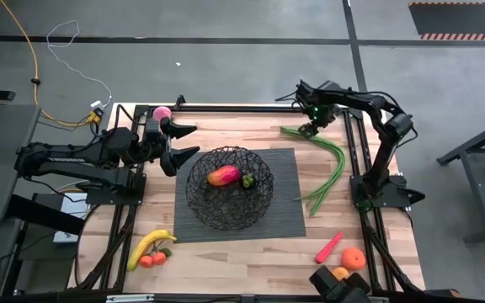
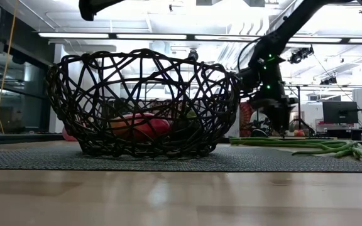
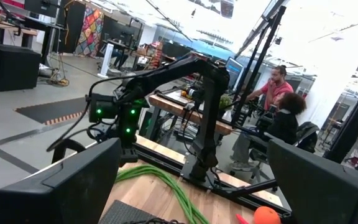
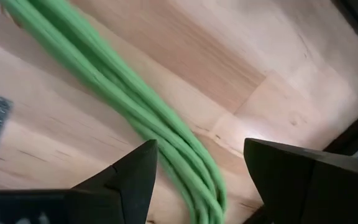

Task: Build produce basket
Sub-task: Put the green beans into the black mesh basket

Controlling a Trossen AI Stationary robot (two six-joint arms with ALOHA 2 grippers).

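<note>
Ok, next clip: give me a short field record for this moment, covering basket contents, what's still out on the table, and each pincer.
basket: on the grey mat, table centre
in basket: red-orange mango, dark green piece
green beans: on the table right of the mat
banana: front left, small tomatoes beside it
chili: front right, oranges nearby
pink ball: back left, behind the left arm
left pincer: open, empty, left of basket
right pincer: open, straddling the beans' far end, not closed on them

Overhead, table-level, two wrist close-ups
</note>
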